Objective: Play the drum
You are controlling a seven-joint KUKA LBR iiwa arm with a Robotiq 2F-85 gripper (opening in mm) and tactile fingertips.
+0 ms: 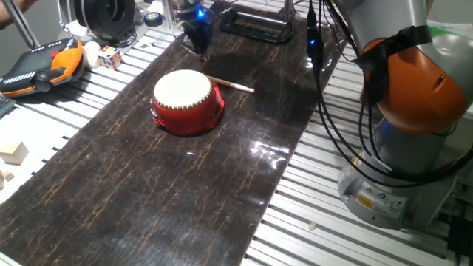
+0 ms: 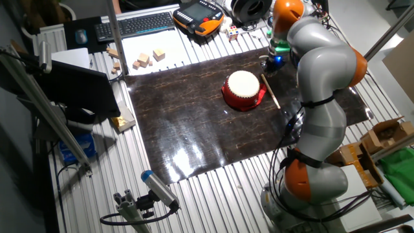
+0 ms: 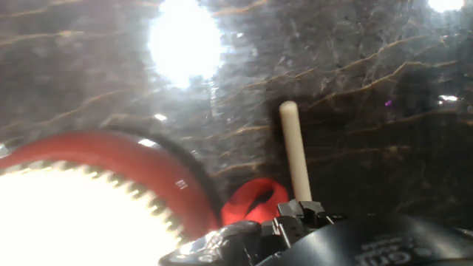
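The drum (image 1: 186,92) has a red body and a cream skin and stands on the dark mat (image 1: 148,192); it also shows in the other fixed view (image 2: 243,84) and at the lower left of the hand view (image 3: 74,214). A thin wooden stick (image 1: 233,84) (image 2: 271,92) lies flat on the mat just right of the drum, pointing away from the hand (image 3: 294,151). My gripper (image 1: 200,48) hovers low behind the drum, near the stick's near end. Its dark fingers (image 3: 299,214) cover the stick's near end, and their state is unclear.
An orange teach pendant (image 1: 41,66) and a colour cube (image 1: 111,57) lie left of the mat. Wooden blocks (image 2: 147,59) sit on the slatted table, near a keyboard (image 2: 139,24). The arm's base (image 1: 399,148) and black cables (image 1: 325,111) stand to the right.
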